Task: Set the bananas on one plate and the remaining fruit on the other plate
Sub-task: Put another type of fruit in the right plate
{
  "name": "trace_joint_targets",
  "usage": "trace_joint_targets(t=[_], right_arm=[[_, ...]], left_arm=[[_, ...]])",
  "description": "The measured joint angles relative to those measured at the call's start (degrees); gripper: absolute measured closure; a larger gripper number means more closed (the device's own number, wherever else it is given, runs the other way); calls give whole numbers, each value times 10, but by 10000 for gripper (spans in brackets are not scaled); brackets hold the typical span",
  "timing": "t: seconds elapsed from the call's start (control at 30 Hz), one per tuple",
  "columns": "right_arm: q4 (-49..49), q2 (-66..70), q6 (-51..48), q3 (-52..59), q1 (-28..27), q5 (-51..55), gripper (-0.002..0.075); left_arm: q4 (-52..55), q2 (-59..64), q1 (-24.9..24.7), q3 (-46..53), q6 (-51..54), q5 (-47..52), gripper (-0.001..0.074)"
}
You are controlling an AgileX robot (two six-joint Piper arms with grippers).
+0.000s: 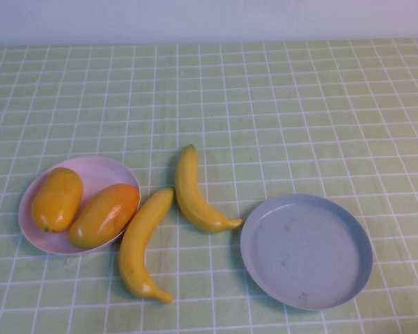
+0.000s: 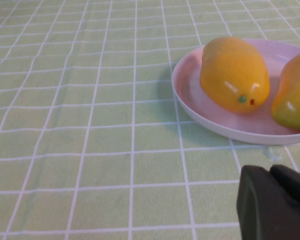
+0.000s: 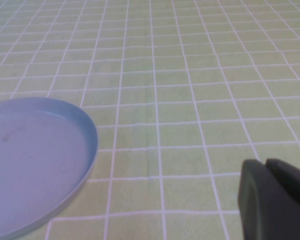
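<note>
Two yellow bananas lie on the cloth between the plates: one (image 1: 143,243) beside the pink plate, the other (image 1: 195,195) nearer the grey-blue plate (image 1: 306,250), which holds nothing. The pale pink plate (image 1: 97,174) carries both mango-like fruits, a yellow one (image 1: 57,199) and an orange-blushed one (image 1: 104,214). In the left wrist view my left gripper (image 2: 270,172) is shut and empty, close to the pink plate (image 2: 190,95) with the yellow fruit (image 2: 234,72). My right gripper (image 3: 265,165) is shut and empty, off to the side of the grey-blue plate (image 3: 85,145). Neither arm shows in the high view.
A green checked cloth (image 1: 279,104) covers the whole table. A pale wall (image 1: 209,17) runs along the far edge.
</note>
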Motion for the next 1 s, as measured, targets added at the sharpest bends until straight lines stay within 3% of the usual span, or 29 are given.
trace_joint_targets(t=[0.63, 1.0], right_arm=[[6, 0, 0, 0, 0, -5, 741], [312, 0, 1, 0, 0, -138, 742]], left_arm=[[0, 0, 0, 0, 0, 0, 733], [0, 0, 0, 0, 0, 0, 733]])
